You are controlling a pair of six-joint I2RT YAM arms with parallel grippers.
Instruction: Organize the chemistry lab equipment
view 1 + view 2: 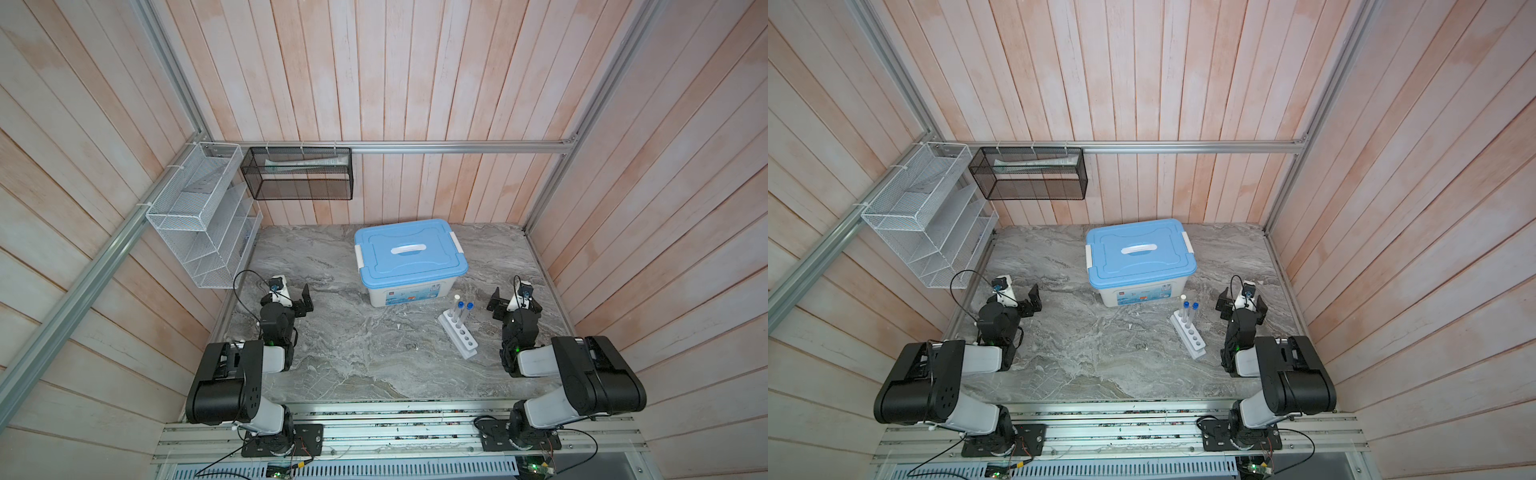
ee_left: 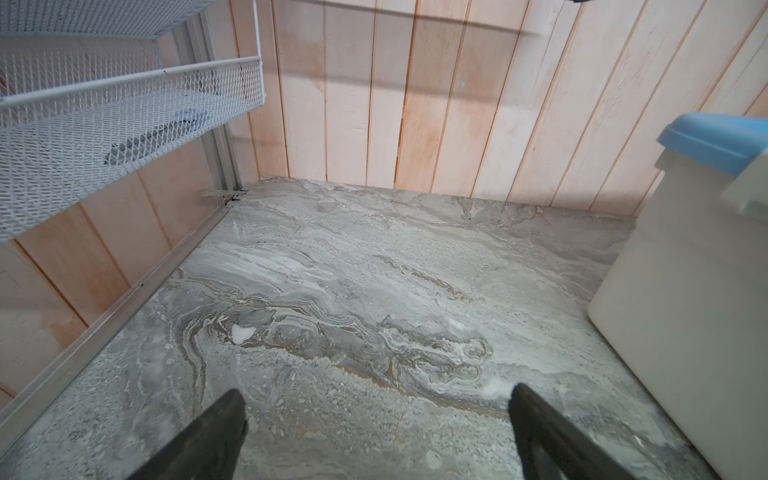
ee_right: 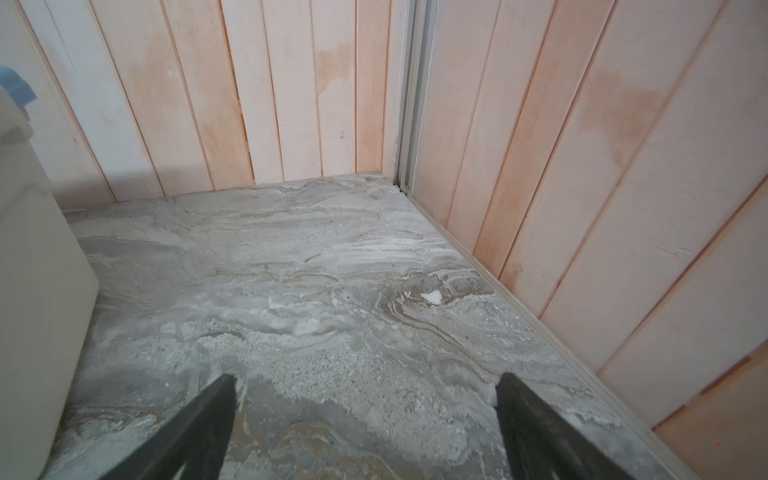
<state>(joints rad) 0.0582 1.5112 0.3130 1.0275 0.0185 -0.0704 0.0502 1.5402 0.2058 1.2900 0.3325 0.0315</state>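
the white six-hole rack (image 1: pixel 458 336) (image 1: pixel 1188 335) lies on the grey marbled surface (image 1: pixel 353 353), right of centre in both top views and just in front of the closed storage box (image 1: pixel 409 257) (image 1: pixel 1140 255). the box has a blue lid and a white handle. the rack runs diagonally, with one end toward the box.

three thin clear tubes stand in the rack holes at the end nearest the box. the white-capped tube (image 1: pixel 457 298) (image 1: pixel 1183 297) is closest to the box. the two blue-capped tubes (image 1: pixel 470 306) (image 1: pixel 1195 306) stand just beside it. the holes toward the other end of the rack show as open.

the left end effector (image 2: pixel 376 395) is open. its jaws stand wide apart above bare surface, gripping nothing, at the left side of the surface, well apart from the rack. the box wall (image 2: pixel 681 291) shows at one edge of the left wrist view.

the right end effector (image 3: pixel 365 381) is open in the same way, above bare surface near the right wall, gripping nothing. it sits near the rack without touching it.

a white wire-mesh rack (image 1: pixel 199 216) hangs on the left wall. a black wire-mesh rack (image 1: pixel 299 174) hangs on the back rail beside it.
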